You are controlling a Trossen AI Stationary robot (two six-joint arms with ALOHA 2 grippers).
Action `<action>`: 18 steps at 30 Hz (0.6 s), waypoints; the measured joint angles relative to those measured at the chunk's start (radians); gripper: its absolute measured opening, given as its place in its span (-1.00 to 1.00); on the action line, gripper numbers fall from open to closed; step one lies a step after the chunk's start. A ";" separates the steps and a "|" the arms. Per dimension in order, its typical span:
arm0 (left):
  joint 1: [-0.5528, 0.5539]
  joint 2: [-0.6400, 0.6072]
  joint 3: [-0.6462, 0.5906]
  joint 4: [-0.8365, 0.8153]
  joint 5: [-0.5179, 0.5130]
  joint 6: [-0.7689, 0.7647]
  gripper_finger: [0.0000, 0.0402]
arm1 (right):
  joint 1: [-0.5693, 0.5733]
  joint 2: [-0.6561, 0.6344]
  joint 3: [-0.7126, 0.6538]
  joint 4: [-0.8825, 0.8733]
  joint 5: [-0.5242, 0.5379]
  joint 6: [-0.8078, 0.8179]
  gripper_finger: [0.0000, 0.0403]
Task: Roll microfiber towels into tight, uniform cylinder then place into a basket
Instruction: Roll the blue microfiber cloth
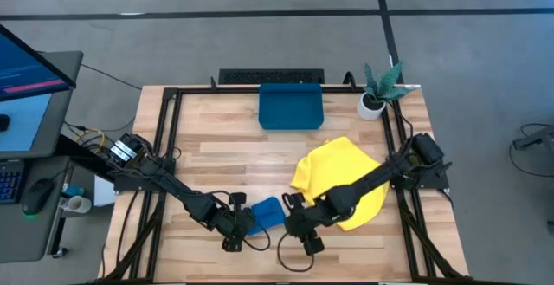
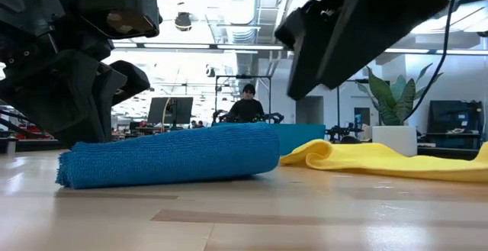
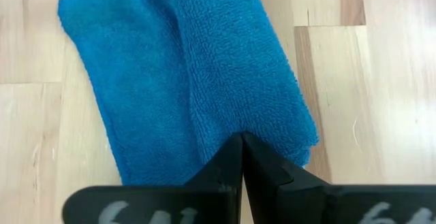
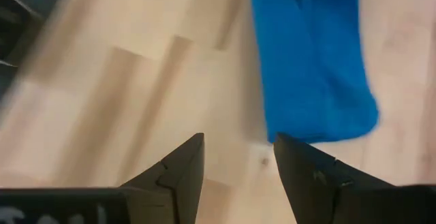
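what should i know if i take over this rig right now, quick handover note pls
Left gripper: shut, at the near end of the blue towel.
Right gripper: open, empty, beside that towel.
Blue towel: partly folded, not yet rolled up, lying on the table at the front.
Yellow towel: loose, unrolled, under the right arm.
Basket: at the back, empty.
Left: finish rolling the blue towel and basket it; roll and basket the yellow.

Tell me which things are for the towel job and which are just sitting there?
For the job:
- blue towel, partly folded, not yet rolled up
- yellow towel, still spread out
- basket, empty
- left gripper, shut
- right gripper, open

Just sitting there:
- plant
- table
- monitor
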 joint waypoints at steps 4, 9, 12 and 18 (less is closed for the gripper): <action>0.000 0.000 0.000 0.000 0.000 -0.005 -0.99 | 0.029 0.018 -0.002 -0.011 0.145 -0.056 0.01; 0.000 0.000 0.000 0.000 0.001 -0.005 -0.99 | 0.009 0.017 -0.002 0.027 0.149 -0.102 0.02; 0.000 0.000 0.000 0.000 0.003 -0.005 -0.99 | -0.005 0.017 0.000 0.098 0.153 -0.131 0.02; 0.000 0.000 0.000 -0.001 0.004 -0.005 -0.99 | -0.010 0.058 -0.005 0.148 0.157 -0.276 0.02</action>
